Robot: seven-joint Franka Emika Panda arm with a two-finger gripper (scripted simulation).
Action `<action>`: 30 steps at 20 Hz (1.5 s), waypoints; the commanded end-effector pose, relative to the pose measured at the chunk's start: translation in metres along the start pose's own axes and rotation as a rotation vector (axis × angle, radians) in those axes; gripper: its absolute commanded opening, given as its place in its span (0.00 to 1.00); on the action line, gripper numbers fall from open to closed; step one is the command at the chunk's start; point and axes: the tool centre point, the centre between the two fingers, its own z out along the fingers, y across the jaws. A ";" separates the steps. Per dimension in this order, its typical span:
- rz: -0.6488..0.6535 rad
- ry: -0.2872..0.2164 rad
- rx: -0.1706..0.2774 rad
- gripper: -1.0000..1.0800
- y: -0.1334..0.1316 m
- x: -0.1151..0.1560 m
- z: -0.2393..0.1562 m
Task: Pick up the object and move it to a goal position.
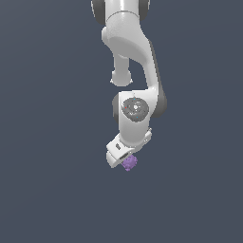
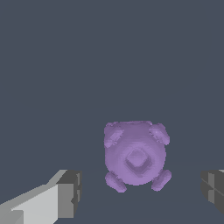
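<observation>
The object (image 1: 129, 163) is a small purple lumpy round thing at the white arm's fingertips, in front of the plain dark background. In the wrist view the object (image 2: 136, 156) sits between my two fingers, with clear gaps on both sides. One finger pad (image 2: 70, 192) and the other finger pad (image 2: 213, 190) stand well apart from it. My gripper (image 2: 142, 192) is open and holds nothing. In the exterior view the gripper (image 1: 124, 160) is mostly hidden by the hand; its fingers do not show clearly.
The white arm (image 1: 135, 71) hangs down from the top of the exterior view in front of a plain dark grey background (image 1: 47, 190). No goal marker shows in either view.
</observation>
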 end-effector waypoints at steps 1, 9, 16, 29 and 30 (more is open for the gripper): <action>-0.025 0.000 0.001 0.96 0.002 0.002 0.004; -0.037 -0.001 0.002 0.96 0.004 0.002 0.009; -0.040 -0.001 0.002 0.96 0.003 0.002 0.040; -0.042 -0.001 0.002 0.00 0.004 0.003 0.058; -0.042 -0.001 0.002 0.00 0.004 0.003 0.058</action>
